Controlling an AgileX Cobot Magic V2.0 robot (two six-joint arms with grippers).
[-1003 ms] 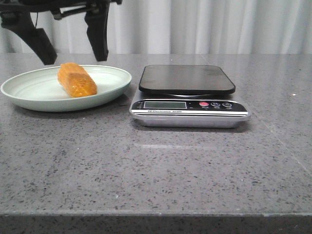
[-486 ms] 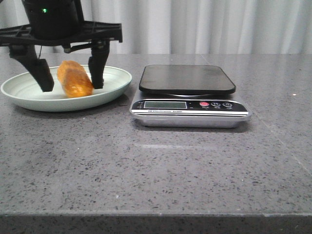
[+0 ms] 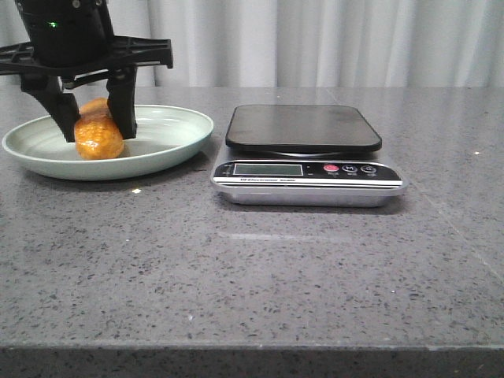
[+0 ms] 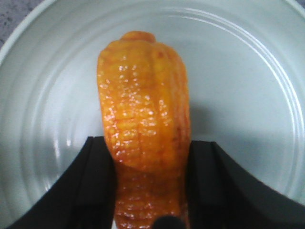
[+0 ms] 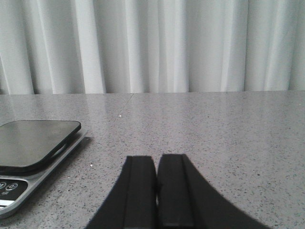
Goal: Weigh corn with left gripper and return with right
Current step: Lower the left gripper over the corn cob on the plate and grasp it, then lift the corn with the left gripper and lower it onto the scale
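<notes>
Grey speckled table [image 3: 260, 276] bearing plate [image 3: 169, 142], scale [image 3: 307, 169]

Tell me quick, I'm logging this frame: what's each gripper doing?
Left gripper: fingers closed on the corn, which is on the plate.
Right gripper: fingers shut, holding nothing.

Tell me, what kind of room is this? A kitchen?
Probably a test bench set up like a kitchen counter. A speckled grey stone table holds a kitchen scale and a plate with corn, against plain white curtains.
</notes>
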